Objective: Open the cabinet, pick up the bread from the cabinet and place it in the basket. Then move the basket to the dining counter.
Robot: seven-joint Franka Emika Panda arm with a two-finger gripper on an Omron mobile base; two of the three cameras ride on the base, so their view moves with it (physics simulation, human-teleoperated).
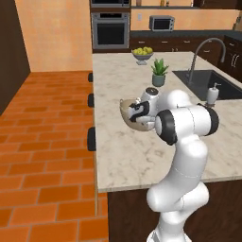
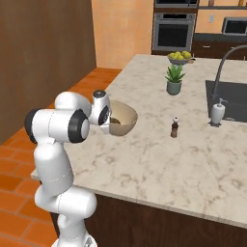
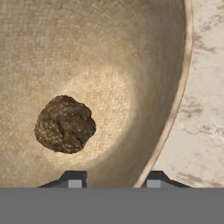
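1. Now the basket (image 2: pixel 123 118) sits on the dining counter (image 2: pixel 193 159), near its left edge, with the gripper (image 3: pixel 114 183) right at the basket's rim.
2. Inside the basket lies the bread (image 3: pixel 64 124), a dark, lumpy brown roll resting on the speckled woven bottom.
3. Seen from the hand view, one fingertip (image 3: pixel 73 181) stands over the basket's inside and the other over its outside, so the rim runs between them.
4. The jaws stand a little apart; whether they touch the basket wall I cannot tell.
5. The bread lies ahead of the inner fingertip, apart from it.
6. Farther along the counter stand a small dark bottle (image 2: pixel 174 128), a potted plant (image 2: pixel 174 79), a fruit bowl (image 2: pixel 179 58) and a soap dispenser (image 2: pixel 217 112) by the sink (image 2: pixel 226 99).
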